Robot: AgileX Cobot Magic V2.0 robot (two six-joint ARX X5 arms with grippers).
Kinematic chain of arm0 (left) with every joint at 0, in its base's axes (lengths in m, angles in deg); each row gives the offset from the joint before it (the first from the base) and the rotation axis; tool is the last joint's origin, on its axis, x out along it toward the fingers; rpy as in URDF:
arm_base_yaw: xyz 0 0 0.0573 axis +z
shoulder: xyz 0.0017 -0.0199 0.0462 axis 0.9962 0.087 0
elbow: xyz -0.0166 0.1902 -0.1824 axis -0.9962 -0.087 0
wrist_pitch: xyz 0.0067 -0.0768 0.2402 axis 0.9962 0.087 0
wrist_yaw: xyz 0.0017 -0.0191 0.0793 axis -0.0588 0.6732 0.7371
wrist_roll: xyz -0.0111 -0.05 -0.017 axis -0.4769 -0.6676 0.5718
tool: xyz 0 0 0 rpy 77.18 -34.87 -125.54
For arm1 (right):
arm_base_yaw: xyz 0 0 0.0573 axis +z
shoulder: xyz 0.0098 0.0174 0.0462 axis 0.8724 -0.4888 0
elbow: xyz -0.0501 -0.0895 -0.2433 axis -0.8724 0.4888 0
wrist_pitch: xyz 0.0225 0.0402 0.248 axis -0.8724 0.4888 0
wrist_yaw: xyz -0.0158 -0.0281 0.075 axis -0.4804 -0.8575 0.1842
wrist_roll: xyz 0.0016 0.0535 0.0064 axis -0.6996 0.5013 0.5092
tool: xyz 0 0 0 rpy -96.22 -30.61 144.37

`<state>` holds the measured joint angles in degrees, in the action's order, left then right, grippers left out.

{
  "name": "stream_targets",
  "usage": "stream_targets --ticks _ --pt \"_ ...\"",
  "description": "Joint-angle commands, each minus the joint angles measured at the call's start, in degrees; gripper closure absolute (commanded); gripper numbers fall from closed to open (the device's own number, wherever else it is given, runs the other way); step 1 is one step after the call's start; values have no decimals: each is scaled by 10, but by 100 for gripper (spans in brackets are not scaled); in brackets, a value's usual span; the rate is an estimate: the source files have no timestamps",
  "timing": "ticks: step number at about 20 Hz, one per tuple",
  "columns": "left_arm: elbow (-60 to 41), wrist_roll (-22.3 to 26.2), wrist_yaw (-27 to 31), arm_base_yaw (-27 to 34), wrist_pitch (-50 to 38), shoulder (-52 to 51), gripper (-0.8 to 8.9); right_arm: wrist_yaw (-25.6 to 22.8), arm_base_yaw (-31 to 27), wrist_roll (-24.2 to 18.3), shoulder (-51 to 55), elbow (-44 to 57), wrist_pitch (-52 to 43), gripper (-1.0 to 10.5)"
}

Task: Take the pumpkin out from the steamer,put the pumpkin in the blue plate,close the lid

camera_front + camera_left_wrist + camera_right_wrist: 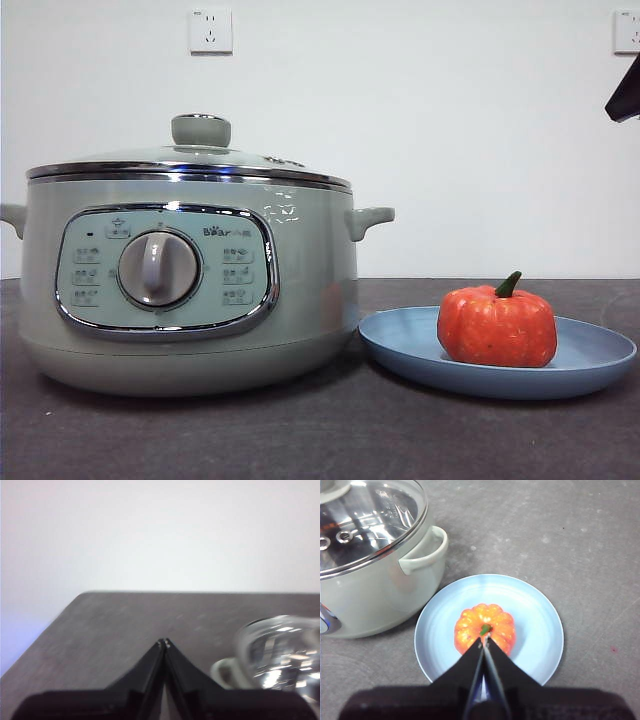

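The sage-green steamer (190, 285) stands at the left with the glass lid (200, 150) seated on its rim. The orange pumpkin (497, 325) sits upright in the blue plate (590, 365) to the steamer's right. In the right wrist view the pumpkin (492, 622) lies in the middle of the plate (540, 625), beside the steamer (385, 595). My right gripper (484, 642) is shut and empty, held high above the pumpkin; it shows as a black tip (625, 95) at the top right. My left gripper (163, 642) is shut and empty, beside the lid (280, 650).
The dark grey table (320, 440) carries the steamer and the plate. A white wall with two sockets (210, 30) stands behind. The steamer's side handle (370, 220) reaches toward the plate.
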<state>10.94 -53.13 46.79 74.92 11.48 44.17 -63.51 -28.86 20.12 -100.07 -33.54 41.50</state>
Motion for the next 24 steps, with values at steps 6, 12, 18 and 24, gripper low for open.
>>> stream_targets --ticks 6,12,18,24 --pt "-189 6 -90 67 -138 -3 817 -2 0 -1 1 3 2 963" --pt "-246 -17 -128 68 -154 -3 817 -2 0 -1 1 3 7 963" --pt "-246 -19 -147 67 -143 -3 817 -2 0 -1 1 3 14 963" --pt "-246 -19 -148 67 -143 -3 817 -2 0 -1 1 3 14 963"
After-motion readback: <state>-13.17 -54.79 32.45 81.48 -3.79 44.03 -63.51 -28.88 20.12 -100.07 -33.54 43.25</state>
